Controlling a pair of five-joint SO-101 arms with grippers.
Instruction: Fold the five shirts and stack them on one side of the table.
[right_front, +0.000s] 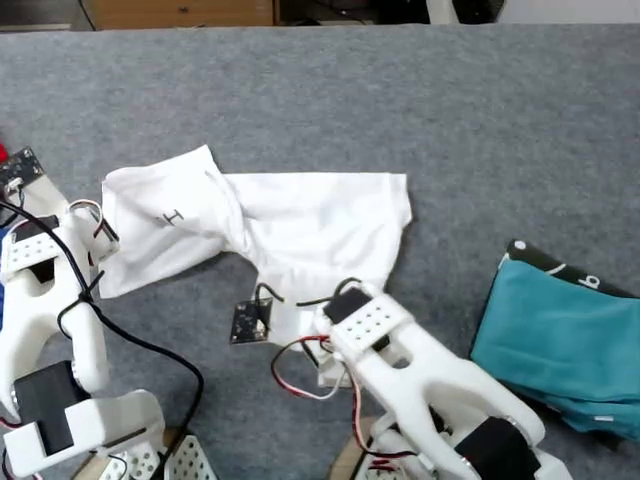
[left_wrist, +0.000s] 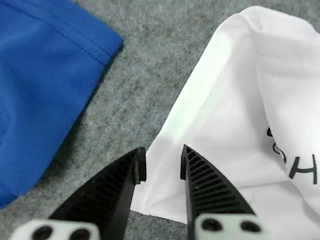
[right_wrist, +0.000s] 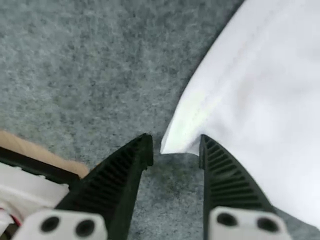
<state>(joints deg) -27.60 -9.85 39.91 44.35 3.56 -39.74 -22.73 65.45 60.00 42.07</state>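
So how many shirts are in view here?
3. A white shirt lies mid-table; a teal shirt sits folded at the high view's right edge; a blue shirt lies beside the white one. Dark cloth under the teal one may be another.

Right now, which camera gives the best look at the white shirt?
The high view: it takes in nearly the whole white shirt, lying partly folded on the grey table. The left wrist view catches one folded edge with dark lettering; the right wrist view, a hem corner.
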